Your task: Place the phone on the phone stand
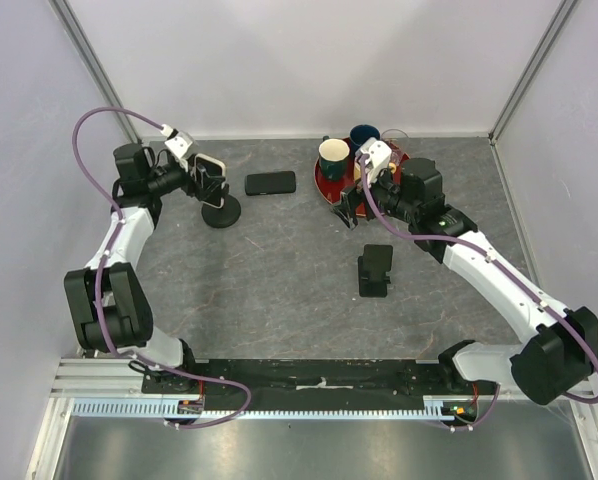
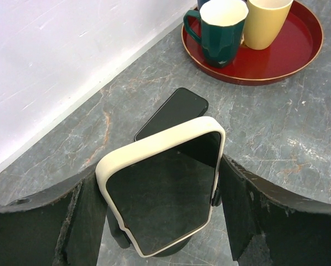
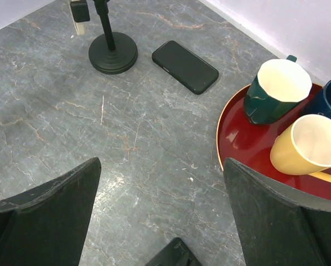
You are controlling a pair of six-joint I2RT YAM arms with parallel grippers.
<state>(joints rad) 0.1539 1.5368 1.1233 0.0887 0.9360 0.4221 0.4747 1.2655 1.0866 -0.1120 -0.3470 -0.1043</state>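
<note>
A phone in a cream case (image 2: 163, 188) sits between my left gripper's (image 2: 163, 213) fingers, which press on its two long edges. It is tilted, directly over the round-based black phone stand (image 1: 221, 213), whose base shows just under the phone's lower edge in the left wrist view (image 2: 168, 252). I cannot tell whether the phone rests on the stand's cradle. In the top view the left gripper (image 1: 205, 178) is at the back left. My right gripper (image 3: 160, 221) is open and empty above bare table, beside the red tray.
A black phone (image 1: 270, 183) lies flat right of the stand. A red tray (image 1: 322, 185) holds a green cup (image 1: 333, 157), a yellow cup (image 3: 306, 144) and a blue cup (image 1: 365, 135). A second black stand (image 1: 375, 270) is mid-table.
</note>
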